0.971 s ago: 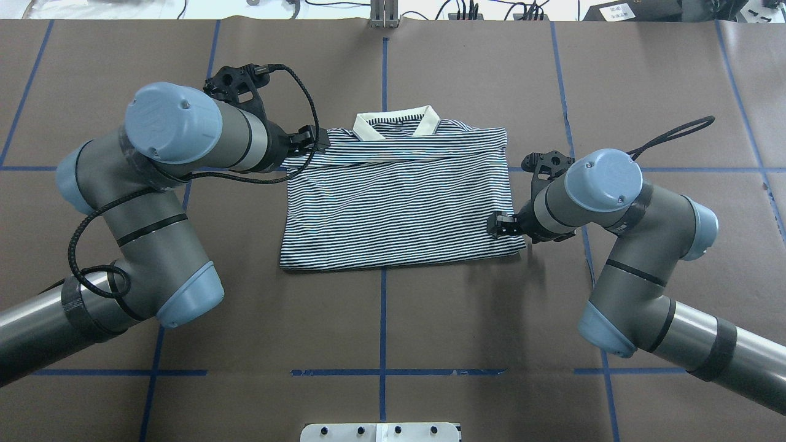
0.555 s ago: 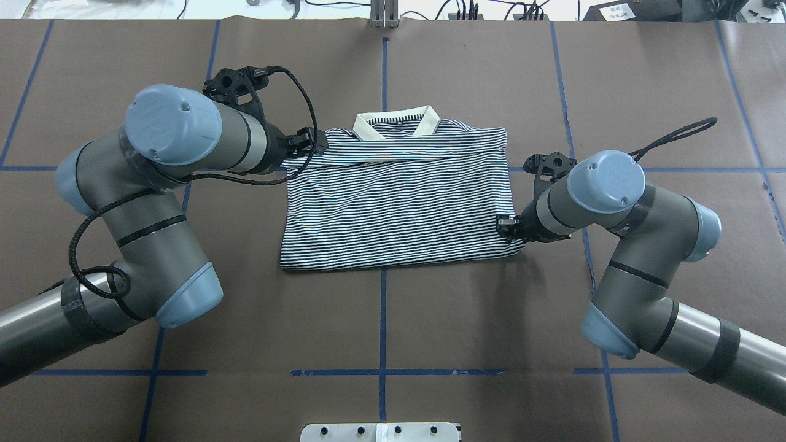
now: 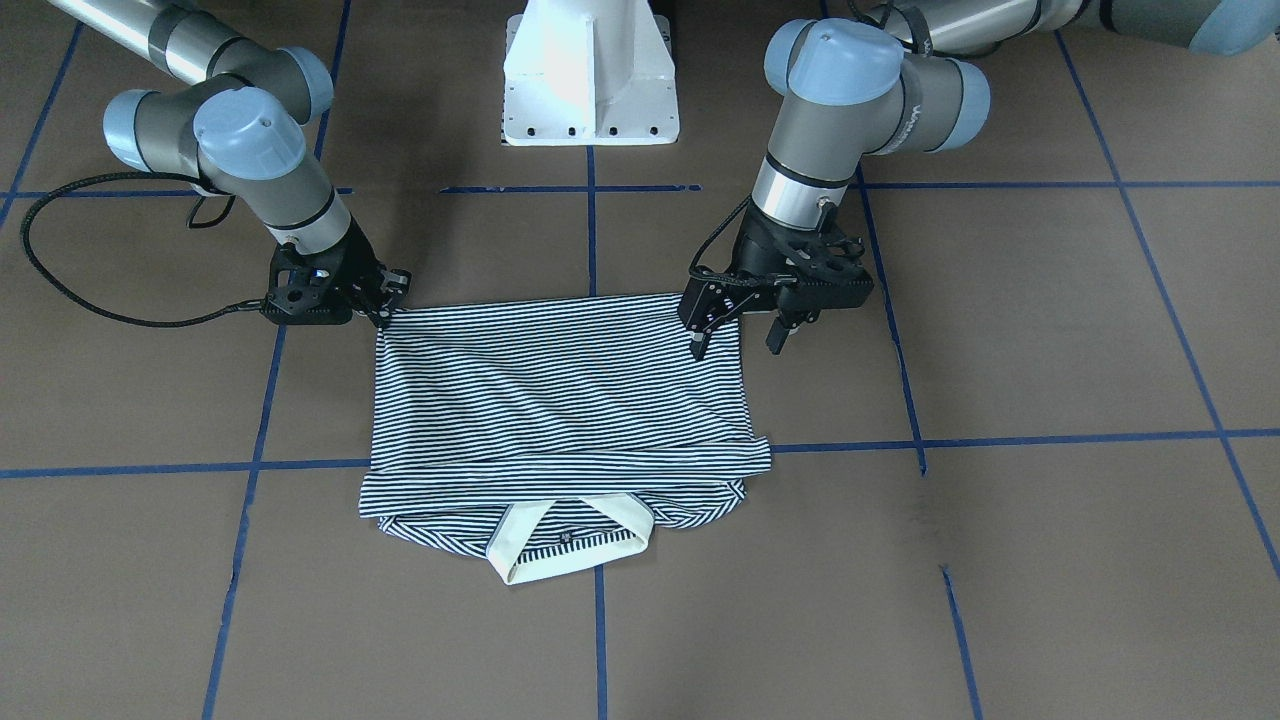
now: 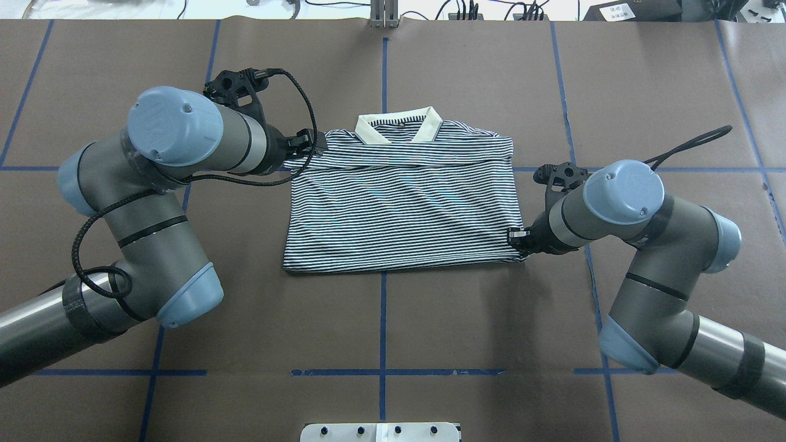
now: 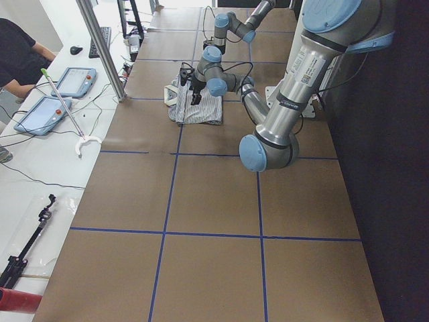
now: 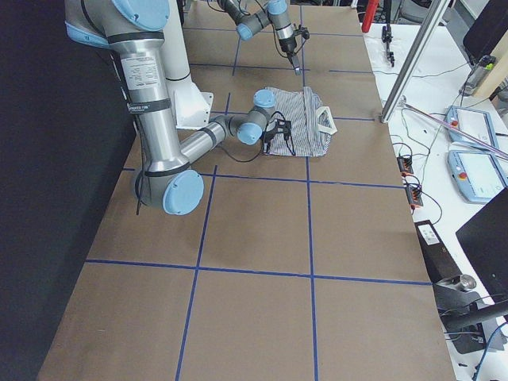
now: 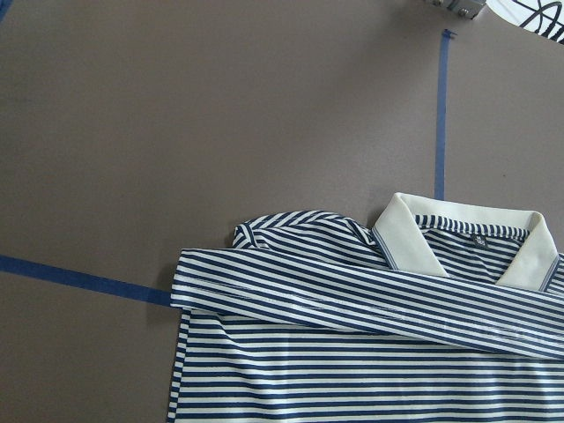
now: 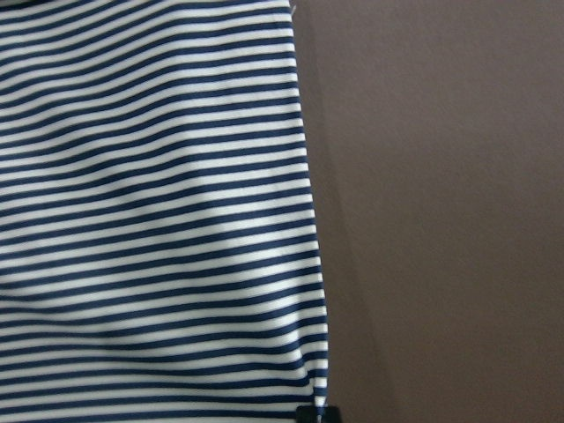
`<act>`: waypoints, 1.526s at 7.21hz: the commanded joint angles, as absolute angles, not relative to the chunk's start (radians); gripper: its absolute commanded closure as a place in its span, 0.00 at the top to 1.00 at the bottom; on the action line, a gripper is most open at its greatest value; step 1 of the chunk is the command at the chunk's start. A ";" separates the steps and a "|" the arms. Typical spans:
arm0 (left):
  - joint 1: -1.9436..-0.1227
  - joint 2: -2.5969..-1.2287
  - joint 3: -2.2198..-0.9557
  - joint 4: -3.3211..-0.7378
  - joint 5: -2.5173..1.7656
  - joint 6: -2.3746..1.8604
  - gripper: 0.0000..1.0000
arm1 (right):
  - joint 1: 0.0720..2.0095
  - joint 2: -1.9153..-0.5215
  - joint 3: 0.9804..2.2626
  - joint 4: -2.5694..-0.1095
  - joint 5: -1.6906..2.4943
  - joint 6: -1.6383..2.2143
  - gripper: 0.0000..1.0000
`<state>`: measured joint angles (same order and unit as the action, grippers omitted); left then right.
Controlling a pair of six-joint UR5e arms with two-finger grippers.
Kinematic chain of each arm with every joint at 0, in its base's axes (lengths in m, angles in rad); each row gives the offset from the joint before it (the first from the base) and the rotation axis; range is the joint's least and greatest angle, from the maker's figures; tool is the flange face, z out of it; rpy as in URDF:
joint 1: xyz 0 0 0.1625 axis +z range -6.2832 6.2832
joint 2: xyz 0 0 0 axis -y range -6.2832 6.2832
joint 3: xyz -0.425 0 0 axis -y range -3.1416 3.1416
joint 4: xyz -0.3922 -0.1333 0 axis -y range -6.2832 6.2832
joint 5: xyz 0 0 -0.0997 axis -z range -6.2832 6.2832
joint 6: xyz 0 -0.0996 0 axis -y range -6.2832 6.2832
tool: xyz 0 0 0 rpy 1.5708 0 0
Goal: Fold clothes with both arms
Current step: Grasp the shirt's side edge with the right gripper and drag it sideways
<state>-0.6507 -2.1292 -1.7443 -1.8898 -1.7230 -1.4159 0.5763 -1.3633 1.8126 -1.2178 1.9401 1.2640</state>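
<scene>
The striped polo shirt [image 4: 399, 209] lies folded on the brown table, its cream collar [image 4: 399, 123] on the far side from the robot. My left gripper [image 3: 737, 345] hangs open above the shirt's left edge, nothing between its fingers; in the overhead view the left gripper [image 4: 307, 142] shows by the left shoulder. My right gripper [image 3: 388, 308] sits low at the shirt's near right corner [image 4: 519, 253], shut on the fabric. The right wrist view shows the shirt [image 8: 150, 220] close up, with one black fingertip [image 8: 317, 412] at the hem corner. The left wrist view looks down on the shirt [image 7: 352, 352] from height.
The white pedestal base [image 3: 590, 70] stands behind the shirt. Blue tape lines [image 4: 382, 319] grid the table. Past the far edge is a white bench with tablets [image 5: 40, 114], a metal post [image 5: 100, 47] and a seated person [image 5: 20, 54].
My right gripper has slid right and toward the robot to the shirt's near right corner, drawing that side of the shirt outward. The left arm has barely moved.
</scene>
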 commanded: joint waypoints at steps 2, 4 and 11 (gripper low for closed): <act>-0.638 -2.132 -1.755 -1.888 -1.724 -1.417 1.00 | 0.436 -1.699 2.137 -1.218 1.980 1.305 0.00; -0.635 -2.134 -1.756 -1.890 -1.723 -1.417 1.00 | 0.268 -1.720 2.152 -1.213 2.003 1.408 0.00; -0.448 -2.170 -1.805 -1.628 -1.715 -1.790 1.00 | 0.427 -1.542 2.218 -1.201 1.994 1.473 1.00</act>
